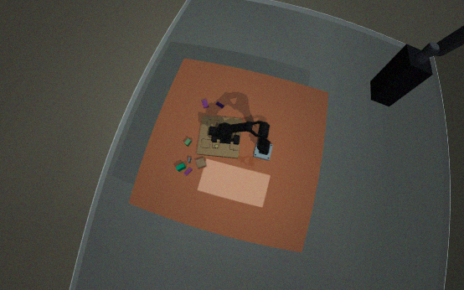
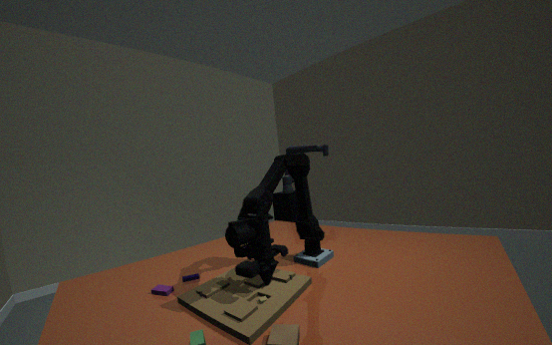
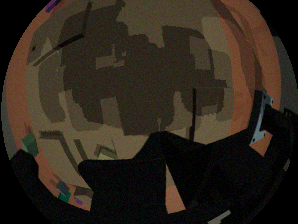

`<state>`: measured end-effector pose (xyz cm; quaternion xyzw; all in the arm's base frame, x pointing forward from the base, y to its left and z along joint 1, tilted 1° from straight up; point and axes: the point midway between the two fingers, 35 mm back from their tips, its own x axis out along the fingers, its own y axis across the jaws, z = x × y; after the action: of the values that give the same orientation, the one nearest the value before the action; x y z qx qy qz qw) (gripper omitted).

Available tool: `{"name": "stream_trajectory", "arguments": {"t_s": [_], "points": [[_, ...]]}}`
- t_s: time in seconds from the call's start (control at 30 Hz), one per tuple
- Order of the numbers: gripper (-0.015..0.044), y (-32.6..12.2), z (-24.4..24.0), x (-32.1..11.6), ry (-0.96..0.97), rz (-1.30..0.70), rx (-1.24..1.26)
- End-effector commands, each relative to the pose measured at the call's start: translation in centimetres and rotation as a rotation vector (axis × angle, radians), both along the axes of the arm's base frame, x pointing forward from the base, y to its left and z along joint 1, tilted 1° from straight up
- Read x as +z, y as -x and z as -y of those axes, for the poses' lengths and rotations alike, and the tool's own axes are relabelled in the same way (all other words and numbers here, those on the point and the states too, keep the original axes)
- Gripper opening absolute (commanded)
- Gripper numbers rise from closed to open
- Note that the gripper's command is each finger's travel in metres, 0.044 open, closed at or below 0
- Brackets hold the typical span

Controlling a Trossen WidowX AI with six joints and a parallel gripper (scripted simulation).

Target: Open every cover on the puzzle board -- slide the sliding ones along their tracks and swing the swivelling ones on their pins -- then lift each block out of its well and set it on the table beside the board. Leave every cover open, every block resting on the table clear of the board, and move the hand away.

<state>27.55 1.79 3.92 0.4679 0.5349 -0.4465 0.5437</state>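
The tan puzzle board point(image 1: 226, 154) point(image 2: 281, 305) lies under the arm, partly in its shadow. My gripper point(image 2: 267, 282) is shut and empty, its tips low over the board, at or near its surface; contact cannot be told. The fingers also show in the wrist view point(image 3: 159, 133). A raised cover point(image 2: 240, 311) is at the near corner, another cover point(image 2: 213, 289) at the left, and another point(image 2: 283, 277) toward the arm's base. A small pale yellowish piece point(image 1: 216, 146) point(image 2: 263, 299) point(image 3: 106, 156) shows at an uncovered well. Shadow and arm hide the other wells.
Beside the board lie a purple piece point(image 1: 204, 103) point(image 2: 162, 290), a dark blue piece point(image 1: 219, 105) point(image 2: 190, 277), a green block point(image 1: 188, 142) point(image 2: 197, 337), a tan block point(image 1: 201, 163) point(image 2: 284, 334), and a teal block point(image 1: 180, 167) near small grey and purple pieces. The arm's base plate point(image 2: 314, 258) stands behind.
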Motion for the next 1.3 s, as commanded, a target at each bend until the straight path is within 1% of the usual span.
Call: {"name": "stream_trajectory", "arguments": {"t_s": [0.0,1.27], "points": [[0.0,-0.4,0.8,0.1,0.012,0.009,-0.001],[0.0,-0.9,4.5,0.1,0.015,0.009,-0.001]]}}
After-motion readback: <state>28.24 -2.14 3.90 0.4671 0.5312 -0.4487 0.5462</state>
